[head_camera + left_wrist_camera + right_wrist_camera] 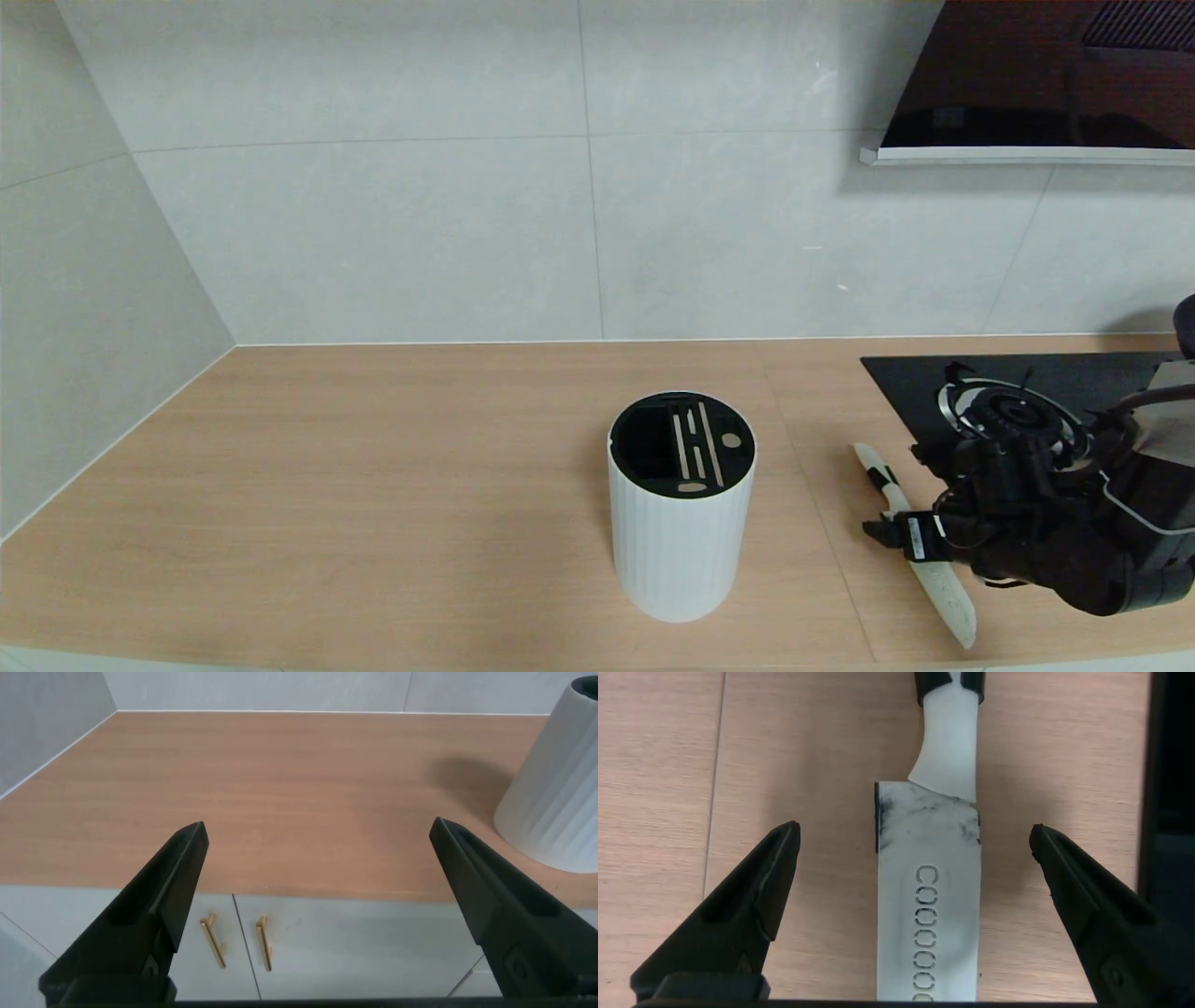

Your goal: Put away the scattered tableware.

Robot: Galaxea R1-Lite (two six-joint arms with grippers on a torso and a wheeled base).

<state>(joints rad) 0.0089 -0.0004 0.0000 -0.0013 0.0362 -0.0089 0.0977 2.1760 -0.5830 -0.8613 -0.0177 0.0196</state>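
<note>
On the wooden counter (373, 485), our right end effector (910, 859) hangs released, straddling the white knife (929, 887) lying flat. To its left stands the white ribbed holder (680, 532), its black slotted insert dark inside. Our left end effector (318, 826) is released too.

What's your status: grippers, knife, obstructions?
Left gripper open over counter edge. Right gripper open, fingers either side of knife blade, not gripping; knife flat beside stove. Holder apart, nothing between.
</note>
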